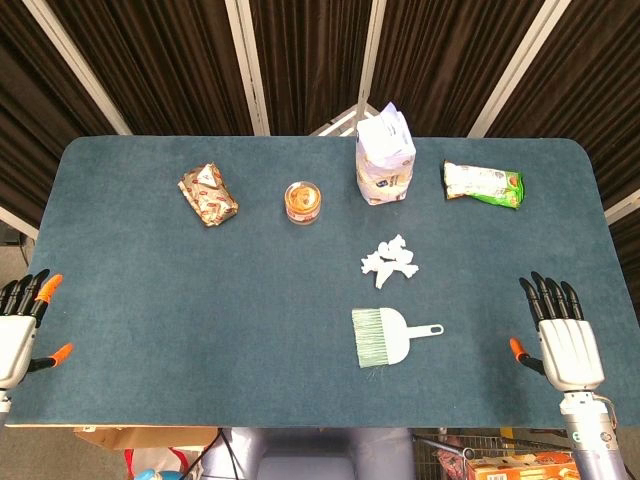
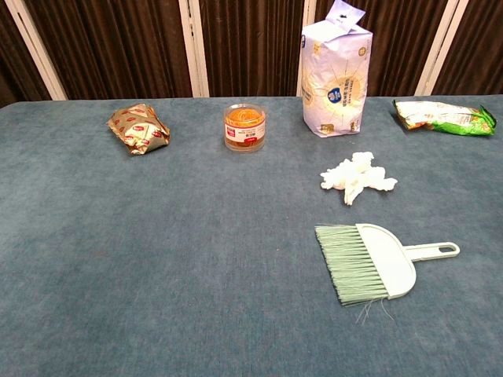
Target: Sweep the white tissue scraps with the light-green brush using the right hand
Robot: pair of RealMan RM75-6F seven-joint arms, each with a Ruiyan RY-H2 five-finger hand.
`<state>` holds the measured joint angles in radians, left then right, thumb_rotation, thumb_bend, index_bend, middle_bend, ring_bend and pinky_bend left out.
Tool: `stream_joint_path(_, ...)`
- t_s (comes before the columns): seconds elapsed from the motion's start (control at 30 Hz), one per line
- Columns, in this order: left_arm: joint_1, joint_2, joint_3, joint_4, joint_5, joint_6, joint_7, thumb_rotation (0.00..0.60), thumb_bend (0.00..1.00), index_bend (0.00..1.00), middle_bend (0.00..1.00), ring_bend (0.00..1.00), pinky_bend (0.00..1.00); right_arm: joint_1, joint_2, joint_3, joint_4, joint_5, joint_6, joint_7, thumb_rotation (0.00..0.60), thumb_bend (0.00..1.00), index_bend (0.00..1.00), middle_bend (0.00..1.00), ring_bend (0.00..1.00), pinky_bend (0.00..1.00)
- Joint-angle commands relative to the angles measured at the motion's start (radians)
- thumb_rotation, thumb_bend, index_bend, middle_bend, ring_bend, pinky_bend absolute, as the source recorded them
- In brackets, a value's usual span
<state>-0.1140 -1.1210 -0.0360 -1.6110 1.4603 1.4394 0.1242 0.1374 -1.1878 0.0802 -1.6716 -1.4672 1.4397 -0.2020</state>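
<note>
The light-green brush point(image 1: 385, 336) point(image 2: 371, 263) lies flat near the table's front, bristles to the left and handle pointing right. White tissue scraps point(image 1: 391, 260) point(image 2: 356, 177) sit in a small heap just behind it. My right hand point(image 1: 563, 336) hovers open at the front right corner, fingers apart, well to the right of the brush handle. At the front left edge my left hand point(image 1: 20, 325) is open too, holding nothing. Neither hand shows in the chest view.
On the blue table point(image 1: 150, 300) stand a white paper bag point(image 1: 385, 155) point(image 2: 335, 71), a small orange-filled jar point(image 1: 302, 201) point(image 2: 244, 126), a brown snack packet point(image 1: 208, 194) point(image 2: 139, 128) and a green-white packet point(image 1: 483, 183) point(image 2: 444, 116) along the back.
</note>
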Motion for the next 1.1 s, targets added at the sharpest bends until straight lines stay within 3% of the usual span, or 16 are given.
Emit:
stream_joint_path(0.03, 0.0, 0.0, 0.0, 0.0, -0.001, -0.001, -0.001, 0.6, 0.0, 0.0, 0.0, 0.0, 0.02, 0.001, 0.0, 0.0, 0.0, -0.002, 0.0, 0.002, 0.6, 0.3, 0.0, 0.0, 0.0, 0.04)
stream_joint_path(0.47, 0.003, 0.002, -0.003, -0.003, -0.004, 0.004, -0.004, 0.6, 0.0, 0.0, 0.0, 0.0, 0.02, 0.008, 0.006, -0.01, -0.019, -0.012, -0.021, 0.016, 0.6, 0.3, 0.0, 0.0, 0.0, 0.04)
stream_joint_path(0.53, 0.002, 0.002, -0.004, -0.003, -0.005, 0.003, -0.004, 0.6, 0.0, 0.0, 0.0, 0.0, 0.02, 0.017, 0.006, -0.009, -0.024, -0.01, -0.036, 0.016, 0.6, 0.3, 0.0, 0.01, 0.02, 0.1)
stream_joint_path(0.57, 0.002, 0.003, -0.004, -0.003, -0.005, 0.003, -0.004, 0.6, 0.0, 0.0, 0.0, 0.0, 0.02, 0.022, 0.007, -0.008, -0.025, -0.011, -0.043, 0.014, 0.6, 0.3, 0.0, 0.06, 0.09, 0.2)
stream_joint_path(0.63, 0.002, 0.003, -0.004, -0.004, -0.004, 0.005, -0.005, 0.6, 0.0, 0.0, 0.0, 0.0, 0.02, 0.036, 0.005, -0.004, -0.018, -0.017, -0.056, -0.003, 0.6, 0.3, 0.0, 0.24, 0.31, 0.43)
stream_joint_path(0.67, 0.002, 0.003, -0.004, -0.005, -0.002, 0.006, -0.004, 0.6, 0.0, 0.0, 0.0, 0.0, 0.02, 0.043, 0.001, 0.0, -0.011, -0.019, -0.061, -0.011, 0.6, 0.3, 0.0, 0.39, 0.46, 0.56)
stream_joint_path(0.7, 0.002, 0.003, -0.004, -0.005, -0.001, 0.007, -0.004, 0.6, 0.0, 0.0, 0.0, 0.0, 0.02, 0.05, -0.004, 0.002, -0.006, -0.021, -0.068, -0.013, 0.6, 0.3, 0.0, 0.51, 0.58, 0.65)
stream_joint_path(0.77, 0.002, 0.003, -0.004, -0.006, 0.001, 0.008, -0.001, 0.6, 0.0, 0.0, 0.0, 0.0, 0.02, 0.068, -0.015, 0.004, 0.001, -0.021, -0.094, 0.0, 0.6, 0.3, 0.01, 0.68, 0.73, 0.76)
stream_joint_path(0.83, 0.002, 0.001, -0.003, -0.007, 0.002, 0.009, 0.005, 0.6, 0.0, 0.0, 0.0, 0.0, 0.02, 0.09, -0.025, 0.009, 0.008, -0.01, -0.131, 0.004, 0.6, 0.3, 0.07, 0.81, 0.85, 0.84)
stream_joint_path(0.9, 0.002, 0.0, -0.003, -0.008, 0.002, 0.008, 0.009, 0.6, 0.0, 0.0, 0.0, 0.0, 0.02, 0.109, -0.033, 0.013, 0.013, 0.001, -0.163, -0.01, 0.6, 0.3, 0.19, 0.91, 0.94, 0.91)
stream_joint_path(1.1, 0.002, -0.003, -0.004, -0.01, -0.003, 0.007, 0.019, 0.6, 0.0, 0.0, 0.0, 0.0, 0.02, 0.172, -0.068, 0.027, -0.007, 0.069, -0.273, -0.084, 0.6, 0.3, 0.33, 0.97, 1.0, 0.94)
